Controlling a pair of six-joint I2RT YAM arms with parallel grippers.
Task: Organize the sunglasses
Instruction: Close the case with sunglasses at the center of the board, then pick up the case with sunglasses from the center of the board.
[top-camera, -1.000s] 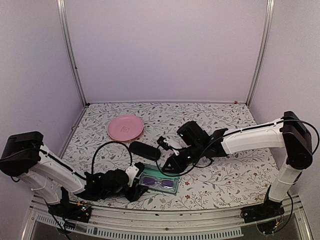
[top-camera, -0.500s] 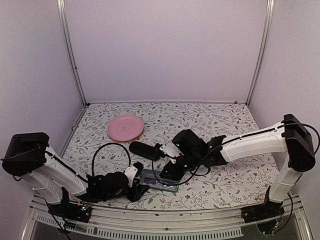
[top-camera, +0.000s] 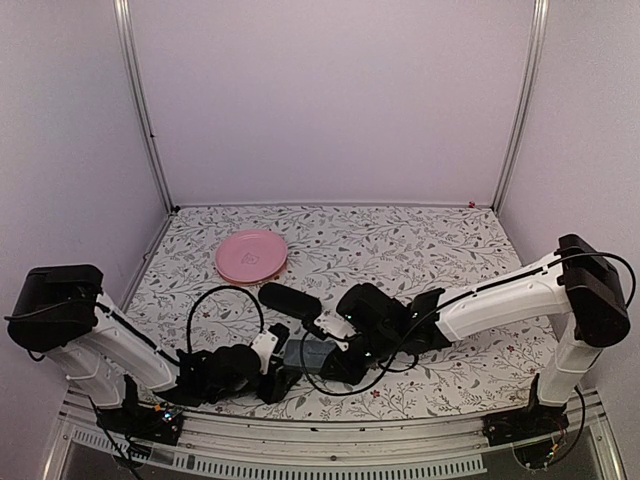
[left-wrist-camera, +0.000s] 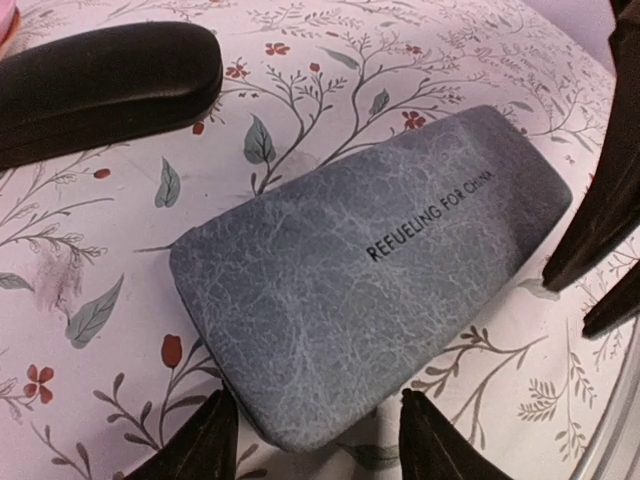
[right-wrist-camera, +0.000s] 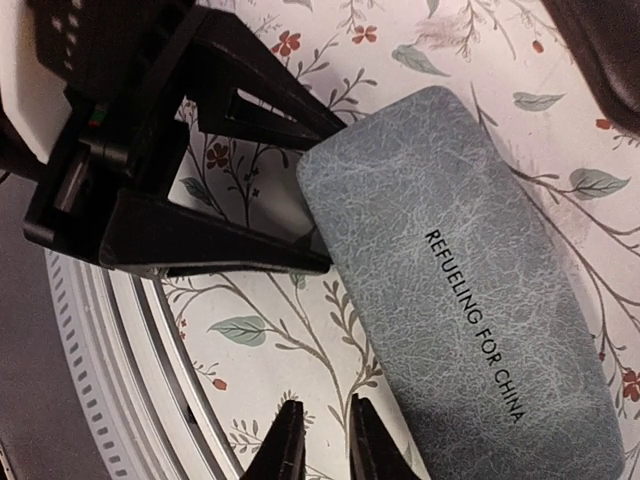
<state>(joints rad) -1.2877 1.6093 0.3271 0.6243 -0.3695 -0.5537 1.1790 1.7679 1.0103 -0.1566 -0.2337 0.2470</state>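
Observation:
The sunglasses are hidden. A grey-blue case (top-camera: 312, 354) (left-wrist-camera: 370, 270) (right-wrist-camera: 460, 280), printed REFUELING FOR CHINA, lies closed at the table's near middle. My left gripper (top-camera: 282, 370) (left-wrist-camera: 320, 435) is half open around its near-left corner, one black fingertip (left-wrist-camera: 212, 435) touching each side. My right gripper (top-camera: 342, 366) (right-wrist-camera: 327, 445) hovers low beside the case's near long edge. Its fingers (right-wrist-camera: 288, 445) are almost together with nothing between them. The left gripper's fingers (right-wrist-camera: 230, 245) also show in the right wrist view, straddling the case's end.
A black oval case (top-camera: 290, 299) (left-wrist-camera: 100, 80) lies closed just beyond the grey-blue one. A pink plate (top-camera: 252, 255) sits at the back left. The table's metal front rail (right-wrist-camera: 130, 400) runs close to both grippers.
The grey-blue case stood open with pale sunglasses inside; its lid is now down. My right arm came left and nearer, over the case. The left gripper held still.

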